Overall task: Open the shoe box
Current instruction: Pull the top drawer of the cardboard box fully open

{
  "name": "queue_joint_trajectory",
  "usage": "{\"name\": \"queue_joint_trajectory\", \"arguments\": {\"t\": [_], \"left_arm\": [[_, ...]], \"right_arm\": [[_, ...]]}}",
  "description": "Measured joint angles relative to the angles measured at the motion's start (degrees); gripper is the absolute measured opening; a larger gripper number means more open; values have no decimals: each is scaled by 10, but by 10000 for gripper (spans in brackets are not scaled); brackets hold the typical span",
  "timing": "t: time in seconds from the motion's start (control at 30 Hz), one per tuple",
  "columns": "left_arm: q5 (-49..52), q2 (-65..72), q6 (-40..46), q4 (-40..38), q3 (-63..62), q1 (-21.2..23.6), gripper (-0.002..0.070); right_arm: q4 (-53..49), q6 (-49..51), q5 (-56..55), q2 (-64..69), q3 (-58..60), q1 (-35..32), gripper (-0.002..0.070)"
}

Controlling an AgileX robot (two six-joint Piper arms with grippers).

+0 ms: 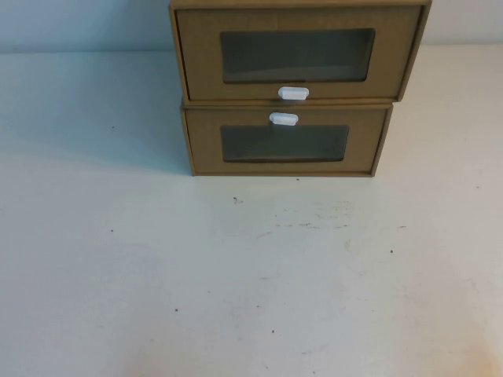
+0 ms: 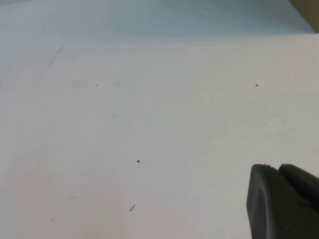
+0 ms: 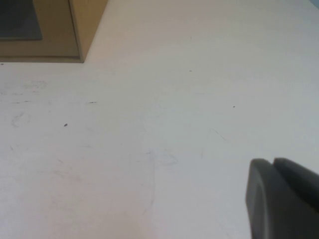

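Two brown cardboard shoe boxes are stacked at the far middle of the table: an upper box (image 1: 299,51) and a lower box (image 1: 287,141). Each has a dark window in its front and a small white handle, the upper handle (image 1: 293,93) and the lower handle (image 1: 284,119). Both fronts look closed. No arm shows in the high view. My left gripper (image 2: 276,169) hangs over bare table with its fingers pressed together, holding nothing. My right gripper (image 3: 271,163) is shut too, empty, with the lower box's corner (image 3: 60,30) well ahead of it.
The white table (image 1: 251,275) carries small dark specks and faint scuff marks in front of the boxes. A sliver of a brown box's edge (image 2: 311,12) shows at the far corner of the left wrist view.
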Motion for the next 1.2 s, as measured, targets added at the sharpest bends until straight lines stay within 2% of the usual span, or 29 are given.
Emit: {"name": "queue_joint_trajectory", "arguments": {"t": [0.7, 0.8, 0.97, 1.2], "left_arm": [[-5, 0, -4, 0, 0, 0, -4], [-39, 0, -48, -29, 0, 0, -4], [-138, 0, -171, -119, 0, 0, -4], [-220, 0, -228, -135, 0, 0, -4]], "right_arm": [[0, 0, 0, 0, 0, 0, -14], [0, 0, 0, 0, 0, 0, -14], [0, 0, 0, 0, 0, 0, -13], [1, 0, 0, 0, 0, 0, -14]]}}
